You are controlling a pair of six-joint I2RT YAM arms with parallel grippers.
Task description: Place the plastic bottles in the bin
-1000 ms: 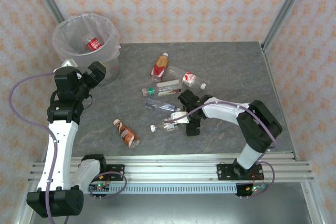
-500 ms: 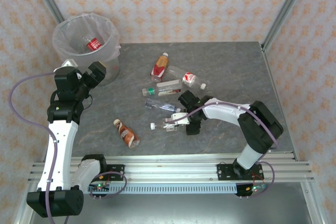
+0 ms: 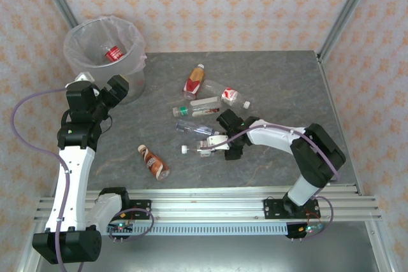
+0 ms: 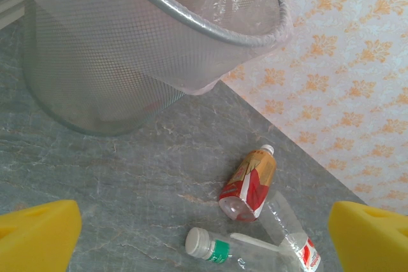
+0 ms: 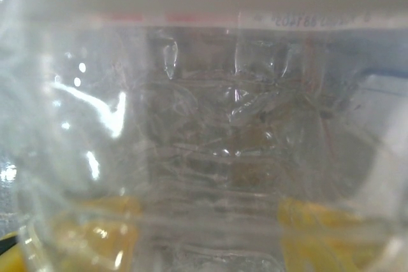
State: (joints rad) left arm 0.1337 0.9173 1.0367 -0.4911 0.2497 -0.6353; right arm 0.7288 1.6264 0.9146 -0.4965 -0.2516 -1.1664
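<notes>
The bin (image 3: 105, 52) stands at the far left corner with a red-labelled bottle (image 3: 113, 53) inside. My right gripper (image 3: 224, 146) is shut on a clear crushed bottle (image 3: 201, 150) whose white cap points left; that bottle's body (image 5: 210, 144) sits right against the right wrist camera, with yellow fingers (image 5: 102, 221) showing through it. My left gripper (image 3: 116, 86) hovers open beside the bin (image 4: 127, 49), its yellow fingers (image 4: 38, 234) wide apart. On the table lie an orange-red bottle (image 3: 194, 81), a green-labelled one (image 3: 196, 107), a red-white one (image 3: 234, 97), a clear one (image 3: 194, 128) and a brown one (image 3: 153, 161).
In the left wrist view the orange-red bottle (image 4: 250, 183), the green-labelled bottle (image 4: 210, 246) and a clear red-labelled bottle (image 4: 293, 234) lie on the grey stone tabletop (image 4: 127, 176). Patterned walls and metal posts (image 3: 347, 11) close in the table at the back and sides.
My right gripper has closed on the clear bottle. The left arm has not moved.
</notes>
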